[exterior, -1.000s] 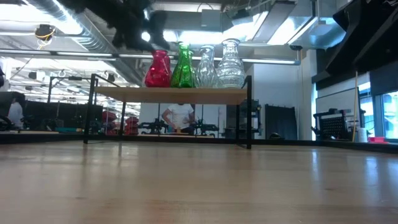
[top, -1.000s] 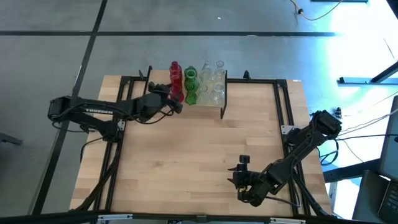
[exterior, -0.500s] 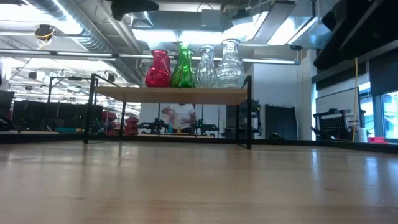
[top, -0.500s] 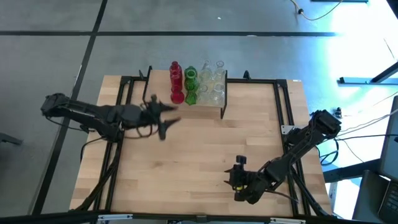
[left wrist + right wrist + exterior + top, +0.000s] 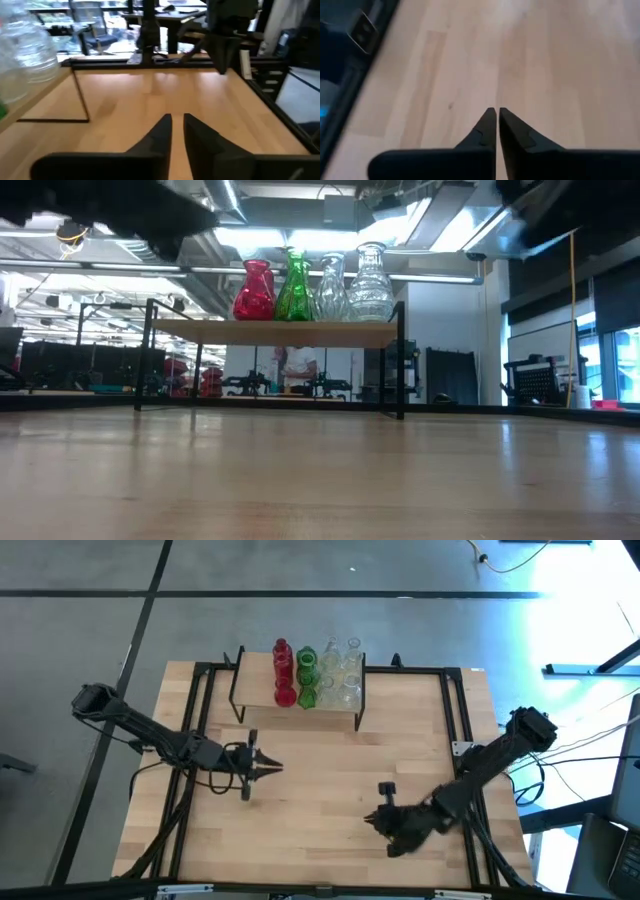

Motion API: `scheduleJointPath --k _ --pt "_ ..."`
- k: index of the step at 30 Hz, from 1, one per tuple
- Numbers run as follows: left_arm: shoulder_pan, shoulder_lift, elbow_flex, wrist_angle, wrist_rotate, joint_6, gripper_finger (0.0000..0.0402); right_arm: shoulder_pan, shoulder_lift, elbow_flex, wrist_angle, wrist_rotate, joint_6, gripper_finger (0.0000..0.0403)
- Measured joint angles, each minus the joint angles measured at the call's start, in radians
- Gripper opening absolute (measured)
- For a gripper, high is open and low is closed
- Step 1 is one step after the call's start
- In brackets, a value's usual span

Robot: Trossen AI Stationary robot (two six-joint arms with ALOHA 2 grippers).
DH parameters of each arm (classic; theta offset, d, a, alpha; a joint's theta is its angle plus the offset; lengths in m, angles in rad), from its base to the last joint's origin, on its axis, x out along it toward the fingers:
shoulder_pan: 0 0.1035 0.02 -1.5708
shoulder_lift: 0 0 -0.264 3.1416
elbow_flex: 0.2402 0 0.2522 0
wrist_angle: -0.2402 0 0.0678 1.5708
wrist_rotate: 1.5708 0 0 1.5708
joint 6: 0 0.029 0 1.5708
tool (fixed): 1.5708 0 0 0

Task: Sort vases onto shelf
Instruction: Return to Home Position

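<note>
Several vases stand on the shelf (image 5: 296, 690) at the table's far side: a red vase (image 5: 254, 292), a green vase (image 5: 293, 288) and two clear vases (image 5: 330, 288) (image 5: 371, 283), upright in a row on their bases. A clear vase (image 5: 27, 47) also shows in the left wrist view. My left gripper (image 5: 272, 768) is shut and holds nothing; it hangs over the table's middle-left, nearer than the shelf. My right gripper (image 5: 372, 820) is shut and holds nothing, over the near right part of the table. Their fingertips show in the wrist views (image 5: 177, 125) (image 5: 497, 117).
Black metal frame rails (image 5: 452, 710) run along the table's left, right and far sides. The shelf's thin black legs (image 5: 400, 360) stand on the wooden tabletop (image 5: 320, 780). Bare wood lies between the two grippers and in front of the shelf.
My left gripper has drawn back from the red vase on the shelf toward the table's near edge and has shut with nothing in it. The vases stand as before. My right arm has shifted a little over the near right of the table.
</note>
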Motion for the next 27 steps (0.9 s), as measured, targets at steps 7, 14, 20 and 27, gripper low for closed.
scheduleJointPath --k 7,14,20,27 --pt "0.058 0.000 -0.091 0.125 0.046 -0.024 0.0003 -0.234 -0.075 -0.247 0.422 -0.385 -0.164 0.0005" --pt "0.063 0.000 -0.092 0.111 0.095 -0.026 0.0005 -0.397 -0.270 -0.535 0.696 -0.534 -0.218 0.0006" --pt "0.063 0.000 -0.092 0.112 0.100 -0.017 0.0006 -0.448 -0.556 -0.734 0.753 -0.533 -0.217 0.0006" --pt "0.068 0.000 -0.093 0.115 0.098 0.040 0.0005 -0.502 -0.865 -0.885 0.751 -0.543 -0.218 0.0007"
